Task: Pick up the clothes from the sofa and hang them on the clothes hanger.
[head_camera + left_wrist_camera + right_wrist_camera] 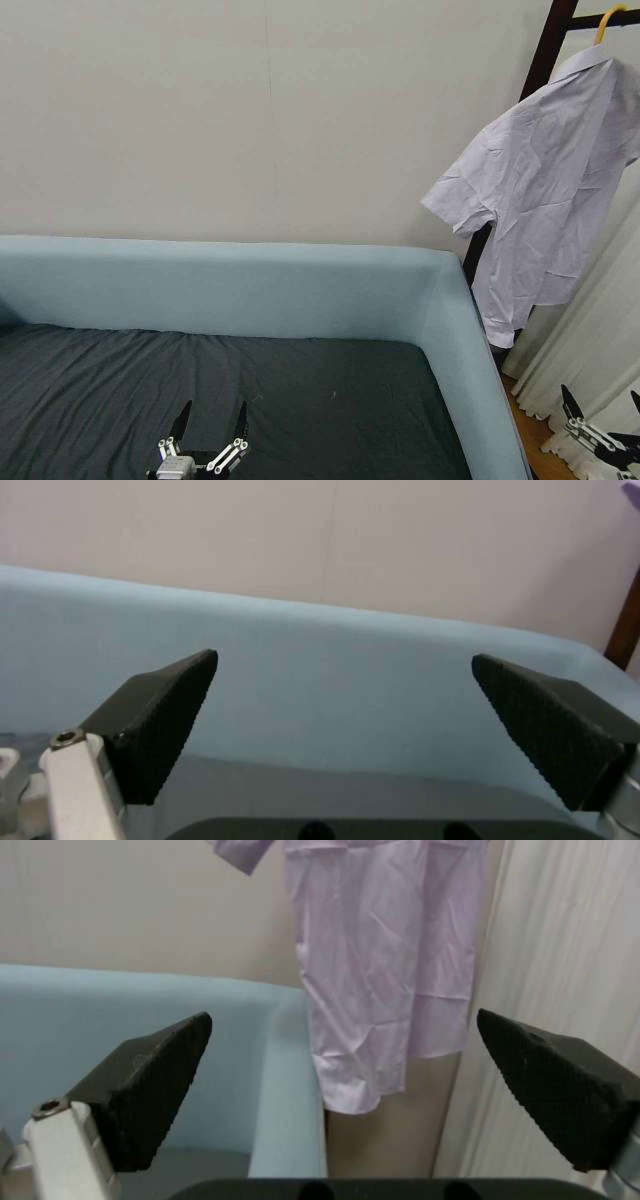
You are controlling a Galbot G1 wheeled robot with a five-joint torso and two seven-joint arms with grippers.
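In the head view a pale lilac short-sleeved cotton shirt (540,190) hangs at two o'clock, draped on a yellow curved hanger (608,20) hooked to a dark wooden clothes rack (548,50), clear of the sofa. The light blue upholstered sofa (230,290) runs from nine o'clock to the centre, and its dark grey fabric seat (300,390) lies at seven o'clock. The left gripper (213,415) hovers over that seat at seven o'clock, its black fingers spread wide with nothing between them. The right gripper (600,400) sits at four o'clock past the sofa's end, in front of a white pleated curtain (590,340), also spread wide and empty. The left wrist view adds a close look at the left gripper (344,658) facing the blue backrest and the cream wall behind it. The right wrist view has the right gripper (343,1016) pointed at the shirt (385,975). There the shirt's lower hem hangs just beside the sofa's end arm, with the curtain (570,952) on its other side.
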